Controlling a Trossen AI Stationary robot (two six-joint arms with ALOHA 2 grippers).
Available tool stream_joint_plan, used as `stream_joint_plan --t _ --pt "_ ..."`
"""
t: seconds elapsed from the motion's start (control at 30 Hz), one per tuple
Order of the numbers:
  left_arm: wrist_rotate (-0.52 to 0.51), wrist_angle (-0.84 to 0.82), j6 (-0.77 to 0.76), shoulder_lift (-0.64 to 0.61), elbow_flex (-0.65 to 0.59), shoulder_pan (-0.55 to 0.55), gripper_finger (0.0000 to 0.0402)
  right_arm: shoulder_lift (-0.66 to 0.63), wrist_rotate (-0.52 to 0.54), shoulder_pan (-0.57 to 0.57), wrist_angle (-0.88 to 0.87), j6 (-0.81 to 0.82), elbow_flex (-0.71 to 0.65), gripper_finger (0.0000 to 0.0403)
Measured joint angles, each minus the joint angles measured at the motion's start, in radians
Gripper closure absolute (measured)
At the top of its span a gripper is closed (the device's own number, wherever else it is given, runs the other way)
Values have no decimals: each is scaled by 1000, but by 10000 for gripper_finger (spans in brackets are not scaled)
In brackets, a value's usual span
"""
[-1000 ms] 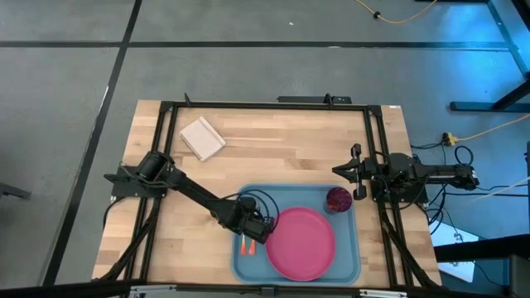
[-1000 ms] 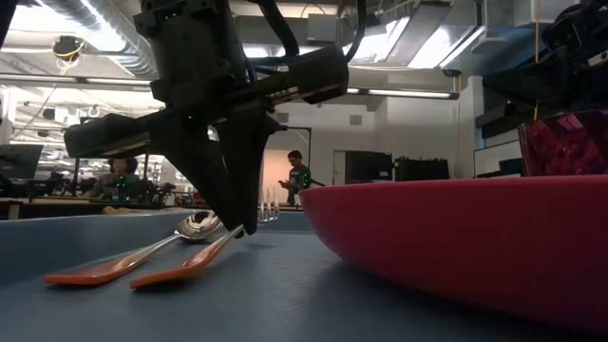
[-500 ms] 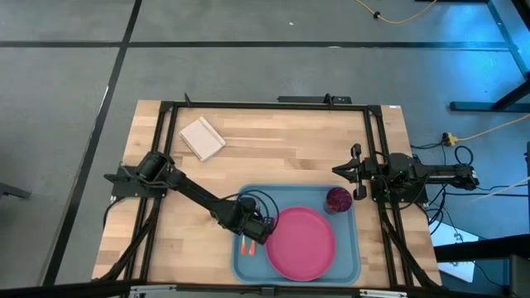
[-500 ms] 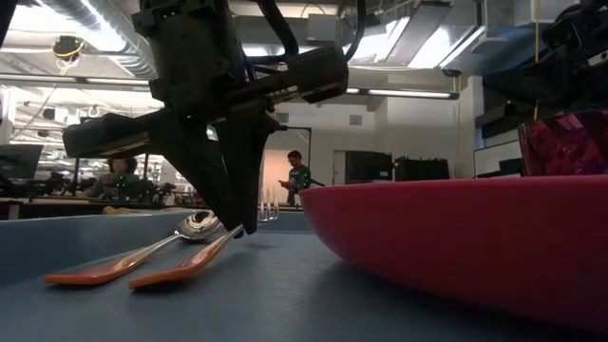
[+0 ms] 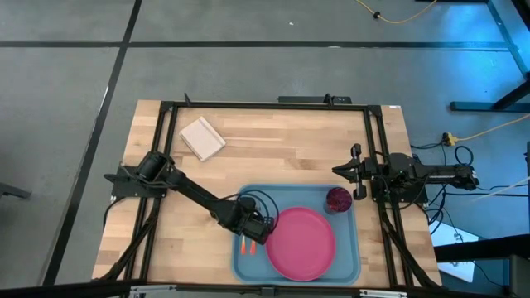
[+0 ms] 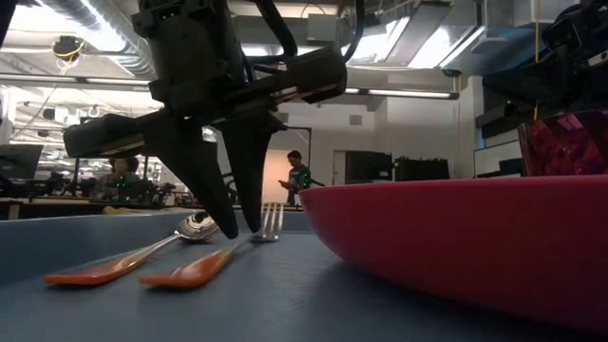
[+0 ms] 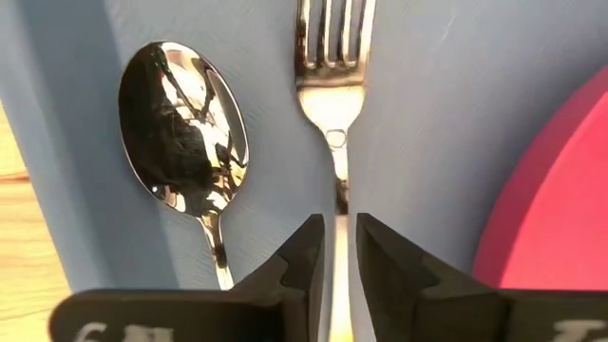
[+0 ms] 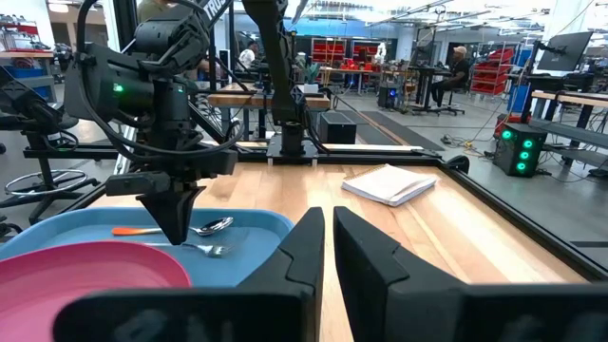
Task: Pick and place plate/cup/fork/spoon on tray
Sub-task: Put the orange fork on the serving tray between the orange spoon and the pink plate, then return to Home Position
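The light-blue tray (image 5: 248, 269) holds the pinkish-red plate (image 5: 302, 242) and the dark red cup (image 5: 338, 199). The spoon (image 7: 180, 123) and the fork (image 7: 332, 57) lie flat side by side on the tray's left part, their orange handles toward the near edge (image 6: 190, 275). My left gripper (image 7: 339, 252) points down over the fork's neck, open, with a finger on either side of it and not touching it. My right gripper (image 5: 348, 171) is shut and empty at the table's right edge, beyond the cup.
A white square pad (image 5: 203, 138) lies at the table's far left. The plate's raised rim (image 6: 456, 237) stands close to the right of the fork. Black frame rails run along the table's edges. Bare wood lies between the pad and the tray.
My left gripper has opened and let go of the fork. The fork's tine end, which was held slightly raised, has dropped, and the fork now lies flat on the tray beside the spoon. The gripper has stayed in place.
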Motion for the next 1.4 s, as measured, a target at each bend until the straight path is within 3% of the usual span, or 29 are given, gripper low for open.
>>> stream_joint_plan --t 0.6,0.83,1.07,1.23,1.4 --pt "-16 -11 0 -61 0 0 332 0 0 0 0 0 0 370" --pt "-122 -90 22 -147 0 -3 333 0 0 0 0 0 0 370" --pt "-133 -77 123 -143 0 0 333 0 0 0 0 0 0 370" --pt "-273 -17 82 -115 3 17 333 0 0 0 0 0 0 370" --pt "-181 53 158 -78 1 68 333 -1 0 0 0 0 0 370"
